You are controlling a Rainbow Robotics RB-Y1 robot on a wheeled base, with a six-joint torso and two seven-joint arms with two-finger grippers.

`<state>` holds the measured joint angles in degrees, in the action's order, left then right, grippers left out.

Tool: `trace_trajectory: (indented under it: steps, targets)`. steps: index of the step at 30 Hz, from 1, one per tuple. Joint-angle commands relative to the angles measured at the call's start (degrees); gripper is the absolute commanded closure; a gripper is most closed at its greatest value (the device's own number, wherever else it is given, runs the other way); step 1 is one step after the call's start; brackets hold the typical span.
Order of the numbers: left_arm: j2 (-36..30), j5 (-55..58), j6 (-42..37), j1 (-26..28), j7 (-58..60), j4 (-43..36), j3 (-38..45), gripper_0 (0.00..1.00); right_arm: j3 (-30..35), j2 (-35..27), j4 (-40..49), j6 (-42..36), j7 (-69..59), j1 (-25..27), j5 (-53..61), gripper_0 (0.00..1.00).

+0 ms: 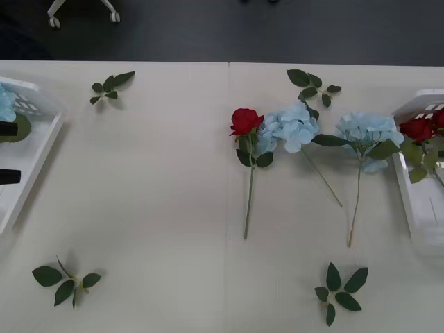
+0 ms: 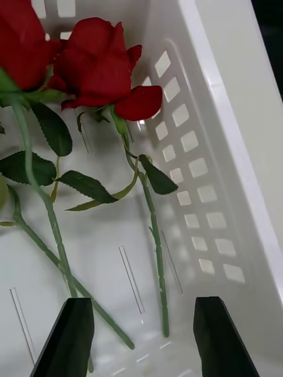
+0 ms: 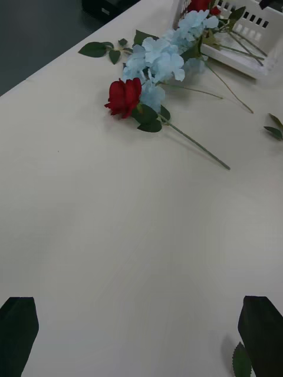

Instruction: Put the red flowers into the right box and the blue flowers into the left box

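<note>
One red flower [image 1: 245, 121] [image 3: 124, 97] lies on the table with its stem toward me. Its head touches a blue flower [image 1: 291, 126] [image 3: 156, 59]. A second blue flower [image 1: 368, 130] [image 3: 197, 23] lies beside the right box [image 1: 415, 201] [image 3: 253, 65]. Three red flowers [image 1: 417, 128] [image 2: 100, 65] rest inside that box [image 2: 236, 147]. My right gripper [image 2: 144, 336] hangs open over their stems, holding nothing. The left box [image 1: 35, 163] holds a blue flower [image 1: 5, 103]. My left gripper [image 1: 7, 152] [image 3: 138, 336] is open and empty at the box's edge.
Loose green leaf sprigs lie at the far left [image 1: 111, 87], far right [image 1: 312, 87], near left [image 1: 66, 281] and near right [image 1: 340, 288]. A seam runs down the middle of the white table [image 1: 229, 208]. Dark floor lies beyond the far edge.
</note>
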<state>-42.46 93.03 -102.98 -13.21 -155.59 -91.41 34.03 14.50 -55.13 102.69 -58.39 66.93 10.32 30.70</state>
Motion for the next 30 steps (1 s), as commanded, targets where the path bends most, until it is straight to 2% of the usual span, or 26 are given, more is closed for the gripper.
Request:
trace_trajectory:
  steps: [1,9,15,22,27,30]
  targets:
    - [-1.7,0.8,-0.4,-0.7,0.6,-0.7,0.4,0.0,1.2,1.2,0.3,0.5,-1.0,0.4,-0.3,0.5]
    - [-1.7,0.8,-0.4,-0.7,0.6,-0.7,0.4,0.0,2.4,1.3,2.4,-0.5,-2.3,0.0,3.0,0.5]
    - [-1.7,0.8,-0.4,-0.7,0.6,-0.7,0.4,0.0,5.2,1.3,8.1,-10.8,-2.9,-2.6,9.1,0.5]
    - [-1.7,0.8,-0.4,-0.7,0.6,-0.7,0.4,0.0,4.7,2.9,15.0,-20.8,-4.1,-7.2,11.3,0.5]
    - [-1.7,0.8,-0.4,-0.7,0.6,-0.7,0.4,0.0,-0.2,5.5,18.3,-24.4,-8.1,-10.8,8.9,0.51]
    - [-1.7,0.8,-0.4,-0.7,0.6,-0.7,0.4,0.0,-6.9,7.8,18.4,-25.5,-10.4,-14.0,3.2,0.5]
